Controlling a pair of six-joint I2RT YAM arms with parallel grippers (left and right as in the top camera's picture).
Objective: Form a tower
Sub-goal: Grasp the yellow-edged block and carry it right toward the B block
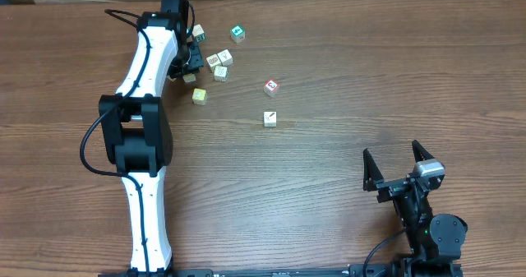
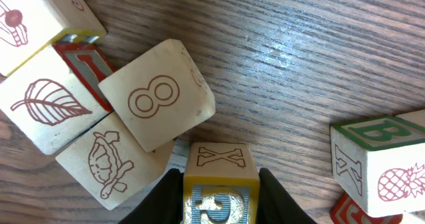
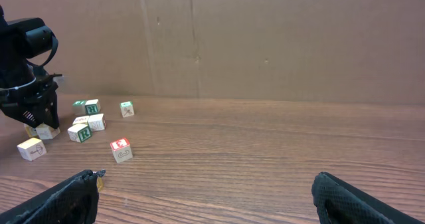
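My left gripper is down in the cluster of wooden picture cubes at the table's far left. It is shut on a yellow cube with an X face and a blue raised letter. Black fingers press both its sides. A cube marked 8 and a turtle cube lie just to its left. No tower shows in any view; the cubes I see lie singly. My right gripper hovers open and bare at the front right.
Loose cubes lie apart: a green-topped one, a red-topped one, a white one and a pale yellow one. A green-and-white B cube with a pineapple lies right of the held cube. A cardboard wall backs the table.
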